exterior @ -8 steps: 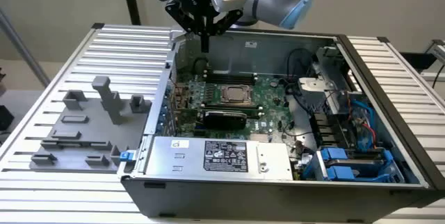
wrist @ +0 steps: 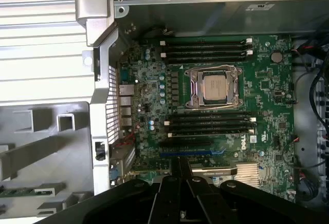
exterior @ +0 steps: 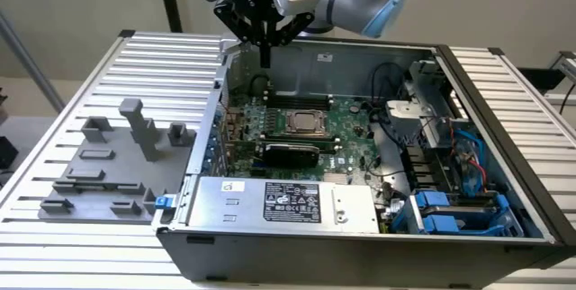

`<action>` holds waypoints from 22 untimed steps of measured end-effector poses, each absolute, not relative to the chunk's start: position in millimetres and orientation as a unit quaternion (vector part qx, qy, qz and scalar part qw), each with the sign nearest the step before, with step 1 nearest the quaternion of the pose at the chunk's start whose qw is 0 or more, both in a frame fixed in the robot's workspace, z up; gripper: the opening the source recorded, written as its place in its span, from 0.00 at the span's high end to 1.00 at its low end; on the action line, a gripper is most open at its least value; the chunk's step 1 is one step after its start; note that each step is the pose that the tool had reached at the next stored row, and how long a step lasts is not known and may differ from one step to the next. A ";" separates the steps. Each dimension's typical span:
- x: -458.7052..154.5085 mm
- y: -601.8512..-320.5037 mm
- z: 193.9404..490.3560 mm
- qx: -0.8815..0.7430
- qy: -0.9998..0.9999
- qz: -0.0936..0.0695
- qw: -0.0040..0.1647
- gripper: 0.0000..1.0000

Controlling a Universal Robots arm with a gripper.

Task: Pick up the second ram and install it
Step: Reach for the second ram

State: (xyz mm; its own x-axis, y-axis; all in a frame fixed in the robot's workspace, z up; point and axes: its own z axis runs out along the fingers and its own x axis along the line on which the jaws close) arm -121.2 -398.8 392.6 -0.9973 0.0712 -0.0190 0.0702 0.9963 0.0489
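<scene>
My gripper [exterior: 266, 63] hangs shut above the back left corner of the open computer case [exterior: 504, 101], with nothing between its fingers. In the wrist view the shut fingertips [wrist: 180, 163] point down over the green motherboard [wrist: 267, 80], close to the lower bank of black memory slots [wrist: 211, 124]. Another bank of slots [wrist: 205, 49] lies on the far side of the processor socket [wrist: 215, 86]. A thin greenish strip that looks like the second ram [wrist: 20, 191] lies in the grey fixture [wrist: 46, 147] outside the case, well away from the gripper.
The grey fixture [exterior: 99, 168] with upright blocks stands on the ribbed table at the exterior view's left. The case's metal wall [wrist: 103, 80] separates it from the motherboard. A power supply [exterior: 288, 202] sits at the front; cables and blue drive bays [exterior: 450, 212] fill the right.
</scene>
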 end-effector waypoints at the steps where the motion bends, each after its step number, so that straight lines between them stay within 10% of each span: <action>1: -121.2 -398.8 392.6 0.035 0.999 0.024 0.010 0.89; 22: -154.4 -408.0 392.6 0.035 0.999 0.024 0.010 0.89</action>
State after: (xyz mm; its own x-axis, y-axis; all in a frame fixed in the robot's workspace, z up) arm -154.4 -408.0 392.6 -0.9973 0.0712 -0.0190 0.0702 0.9963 0.0488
